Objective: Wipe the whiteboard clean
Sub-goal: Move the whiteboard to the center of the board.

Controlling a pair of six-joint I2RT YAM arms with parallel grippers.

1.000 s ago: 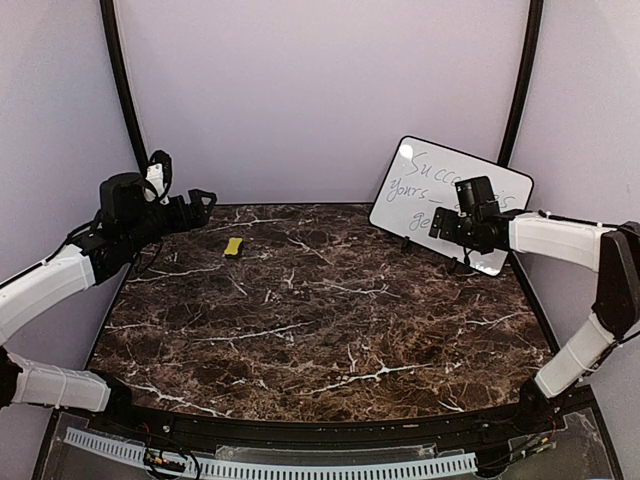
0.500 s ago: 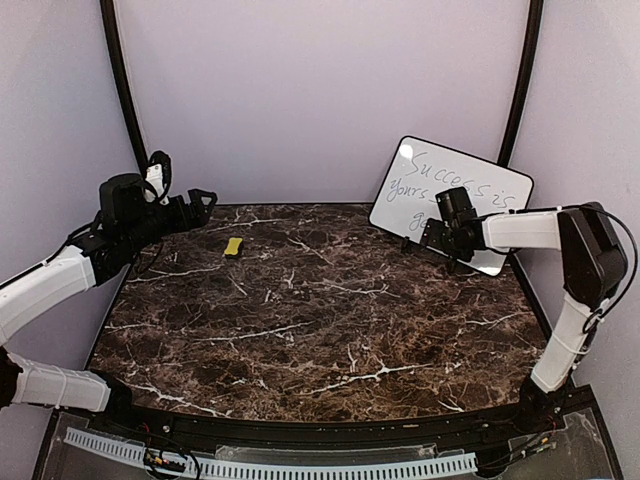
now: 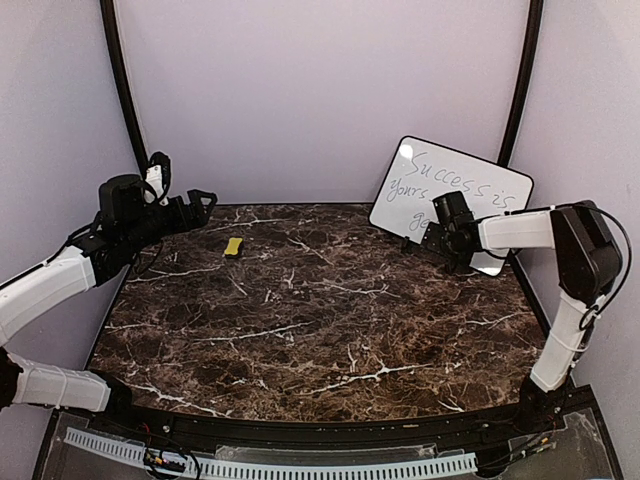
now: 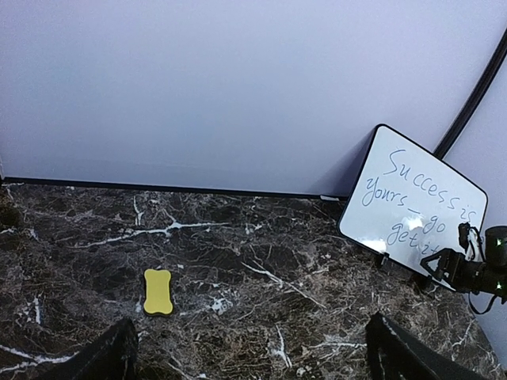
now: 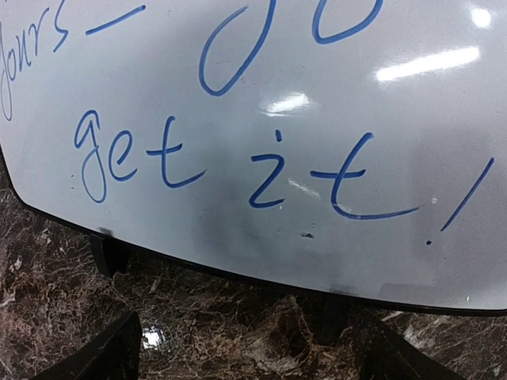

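The whiteboard (image 3: 418, 186) leans on its black feet at the back right of the marble table, blue handwriting across it. In the right wrist view the whiteboard (image 5: 261, 95) fills the frame, with "get it!" just above its lower frame edge. My right gripper (image 3: 432, 240) hovers close in front of that lower edge, open, with nothing between its fingers (image 5: 103, 356). My left gripper (image 3: 200, 200) hangs open at the back left, far from the board. From the left wrist, the whiteboard (image 4: 412, 206) and the right gripper (image 4: 444, 265) both show at far right.
A small yellow bone-shaped eraser (image 3: 233, 246) lies flat on the table (image 3: 320, 320) at the back left, below and ahead of the left gripper (image 4: 257, 360); the eraser (image 4: 158, 291) is untouched. Lilac walls close in the back and sides.
My right gripper has slid left and lower across the front of the whiteboard, nearer its bottom edge. The left arm and the eraser have not moved.
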